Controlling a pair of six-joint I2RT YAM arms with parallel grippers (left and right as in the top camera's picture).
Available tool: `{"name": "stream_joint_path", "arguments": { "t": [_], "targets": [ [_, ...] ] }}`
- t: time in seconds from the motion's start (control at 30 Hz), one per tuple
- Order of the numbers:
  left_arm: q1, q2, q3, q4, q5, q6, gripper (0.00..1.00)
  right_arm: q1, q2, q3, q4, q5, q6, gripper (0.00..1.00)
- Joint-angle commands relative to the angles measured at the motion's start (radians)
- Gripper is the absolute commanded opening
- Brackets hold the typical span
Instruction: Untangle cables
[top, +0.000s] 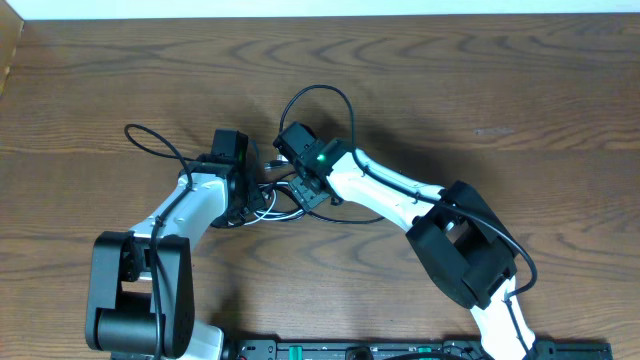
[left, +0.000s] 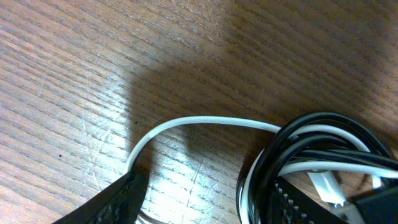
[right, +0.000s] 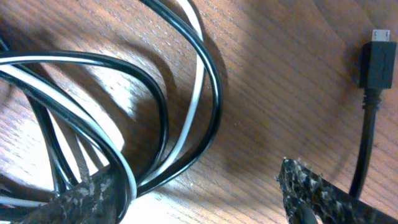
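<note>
The cables (top: 272, 203) lie in a small black-and-white tangle on the wooden table, between the two wrists. In the left wrist view a white cable (left: 205, 121) arcs over the wood into a coil of black cable (left: 323, 127) that lies against the right finger. My left gripper (left: 208, 205) is open with bare wood between its fingers. In the right wrist view black loops (right: 214, 93) and white loops (right: 196, 93) drape over the left finger (right: 87, 199). My right gripper (right: 202, 199) is open, black and white cables between its jaws. A black plug (right: 378, 62) lies at the right.
Thick black arm wires loop above each wrist, the left wire (top: 150, 140) and the right wire (top: 320, 95). A white cable end piece (left: 326, 186) sits inside the coil. The table's far edge (top: 320, 14) runs along the top.
</note>
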Motion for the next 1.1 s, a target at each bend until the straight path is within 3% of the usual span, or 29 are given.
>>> {"name": "stream_joint_path", "arguments": {
  "t": [0.0, 0.4, 0.77, 1.07],
  "targets": [
    [0.032, 0.045, -0.047, -0.036, -0.085, -0.016, 0.61, -0.05, 0.039, -0.014, -0.063, 0.138, -0.065, 0.76],
    [0.046, 0.045, -0.047, -0.035, -0.088, -0.016, 0.63, -0.12, 0.134, -0.015, -0.134, 0.262, -0.095, 0.79],
    [0.059, 0.045, -0.047, -0.034, -0.157, -0.017, 0.63, -0.228, 0.186, -0.016, -0.14, 0.254, -0.095, 0.82],
    [0.145, 0.045, -0.047, -0.032, -0.163, -0.016, 0.63, -0.292, 0.186, -0.016, -0.143, 0.252, -0.095, 0.83]
  ]
}}
